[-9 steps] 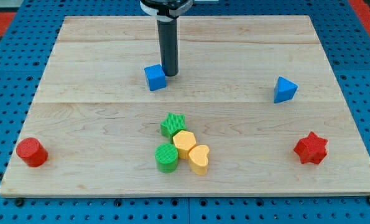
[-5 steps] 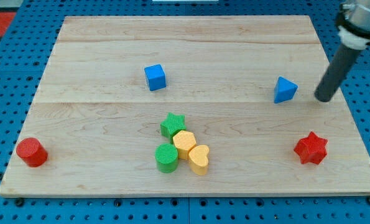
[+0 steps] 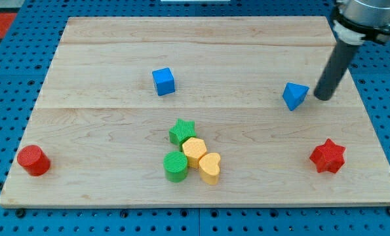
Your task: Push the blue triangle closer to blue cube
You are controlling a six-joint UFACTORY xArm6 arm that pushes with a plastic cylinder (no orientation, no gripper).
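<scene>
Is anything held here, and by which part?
Nothing is held. My tip sits just right of the blue triangle; contact cannot be told.

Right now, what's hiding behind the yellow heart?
Behind the yellow heart, toward the view's top, the yellow hexagon touches it, then the green star. Each front block covers the lower edge of the one behind. My tip is far off, beside the blue triangle.

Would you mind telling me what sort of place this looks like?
Probably a robotics lab bench: a wooden board set on blue perforated panel, small coloured blocks such as the blue cube, and my tip beside the blue triangle.
</scene>
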